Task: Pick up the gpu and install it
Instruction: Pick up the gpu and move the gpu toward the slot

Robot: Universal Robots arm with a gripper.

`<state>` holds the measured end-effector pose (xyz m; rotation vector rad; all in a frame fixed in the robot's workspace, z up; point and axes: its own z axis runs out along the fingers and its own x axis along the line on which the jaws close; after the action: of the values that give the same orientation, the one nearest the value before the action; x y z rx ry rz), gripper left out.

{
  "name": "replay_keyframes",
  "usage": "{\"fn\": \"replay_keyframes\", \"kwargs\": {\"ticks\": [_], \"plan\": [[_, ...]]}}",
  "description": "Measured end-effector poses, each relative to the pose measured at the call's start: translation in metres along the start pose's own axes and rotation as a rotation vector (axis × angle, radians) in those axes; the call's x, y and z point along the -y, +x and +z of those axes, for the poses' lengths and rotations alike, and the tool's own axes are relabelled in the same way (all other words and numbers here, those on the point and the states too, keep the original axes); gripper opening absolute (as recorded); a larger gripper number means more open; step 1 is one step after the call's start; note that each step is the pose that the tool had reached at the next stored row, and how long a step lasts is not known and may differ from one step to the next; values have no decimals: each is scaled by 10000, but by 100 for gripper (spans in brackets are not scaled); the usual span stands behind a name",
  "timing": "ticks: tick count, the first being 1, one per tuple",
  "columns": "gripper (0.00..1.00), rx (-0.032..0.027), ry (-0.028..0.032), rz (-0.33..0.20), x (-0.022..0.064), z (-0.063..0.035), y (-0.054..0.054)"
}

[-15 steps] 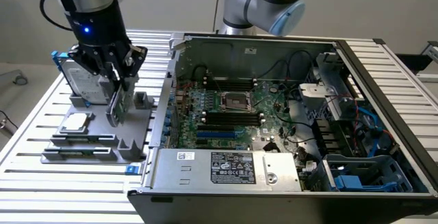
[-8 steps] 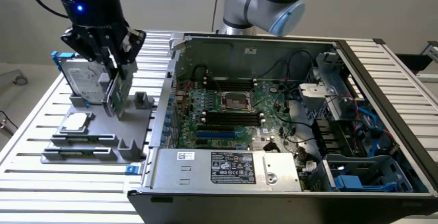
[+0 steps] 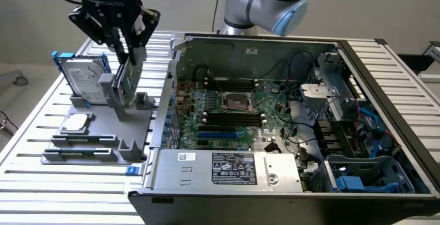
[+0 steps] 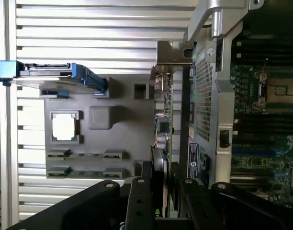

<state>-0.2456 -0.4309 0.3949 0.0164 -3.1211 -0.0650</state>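
Hard drive [image 3: 84, 83] close beside gpu [image 3: 131, 78], case wall [image 3: 168, 88] on other side, open room above motherboard [image 3: 234, 117]

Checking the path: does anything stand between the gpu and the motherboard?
Yes. The computer case's side wall stands between the gpu, upright in the gripper, and the motherboard. Nothing visible separates the gripper from the gpu.

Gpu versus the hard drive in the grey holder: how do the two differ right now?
The gpu is a thin card with a metal end bracket; the hard drive is thicker, silver, and sits in a blue frame. The gripper straddles the gpu's top edge; the hard drive stands untouched. Both are on edge, but only the hard drive stands in the grey holder.
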Motion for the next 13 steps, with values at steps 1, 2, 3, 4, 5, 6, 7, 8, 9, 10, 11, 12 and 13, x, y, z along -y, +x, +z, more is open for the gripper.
{"fn": "replay_keyframes", "kwargs": {"ticks": [1, 2, 3, 4, 5, 6, 7, 8, 9, 10, 11, 12, 13], "plan": [[26, -6, 1, 0, -1, -46, -44], [26, -11, 0, 1, -3, -92, -88], [26, -15, -1, 2, -5, -137, -132], [26, -22, 1, 2, -6, -183, -176], [26, -28, 0, 1, -7, -229, -221], [26, -35, -1, 1, -9, -279, -269], [26, -44, -5, 2, -10, -319, -313], [26, -53, -11, 3, -11, -354, -357], [26, -63, -18, 2, -12, -379, -402], [26, -66, -23, 2, -11, -388, -447], [26, -68, -24, 3, -11, -390, -491], [26, -70, -23, 3, -11, -391, -536], [26, -70, -23, 3, -10, -392, -581]]}}
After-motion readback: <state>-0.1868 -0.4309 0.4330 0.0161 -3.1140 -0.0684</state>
